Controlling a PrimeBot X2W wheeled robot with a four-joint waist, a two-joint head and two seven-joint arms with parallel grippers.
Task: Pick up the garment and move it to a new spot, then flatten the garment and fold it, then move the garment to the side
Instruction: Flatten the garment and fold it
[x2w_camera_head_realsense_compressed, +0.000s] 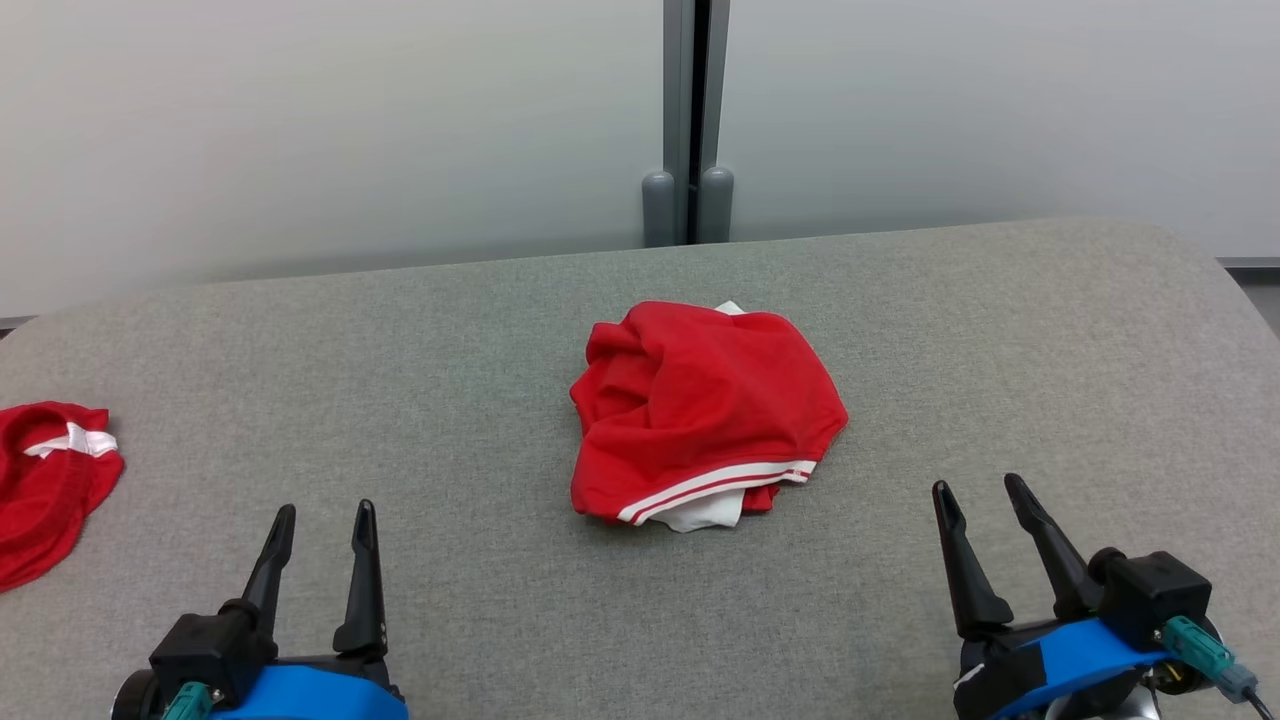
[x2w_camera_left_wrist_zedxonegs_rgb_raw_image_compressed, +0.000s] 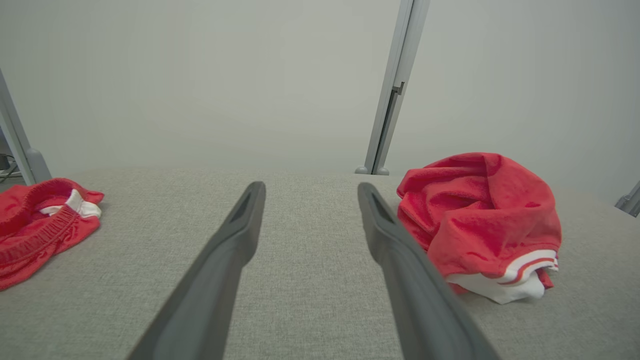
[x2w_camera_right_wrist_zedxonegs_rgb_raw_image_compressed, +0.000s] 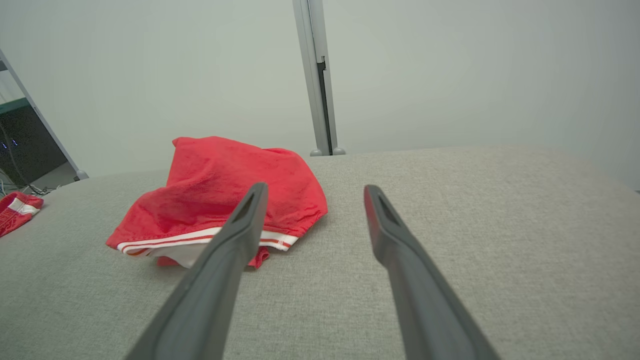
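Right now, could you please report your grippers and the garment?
Left gripper open, empty. Right gripper open, empty. Red garment crumpled at centre, untouched. Second garment far left, not in the way.

Light is even, soft and bright, with no glare. The garment (x2w_camera_head_realsense_compressed: 700, 410) throws only a thin, faint shadow on the grey surface (x2w_camera_head_realsense_compressed: 450, 330) at its near edge. My head view is sharp. In both wrist views my fingers (x2w_camera_left_wrist_zedxonegs_rgb_raw_image_compressed: 220, 270) soften close up, and the post (x2w_camera_left_wrist_zedxonegs_rgb_raw_image_compressed: 395, 85) leans — wide-angle distortion.

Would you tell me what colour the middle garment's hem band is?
Hem band: white with a red stripe, clearest in head view.
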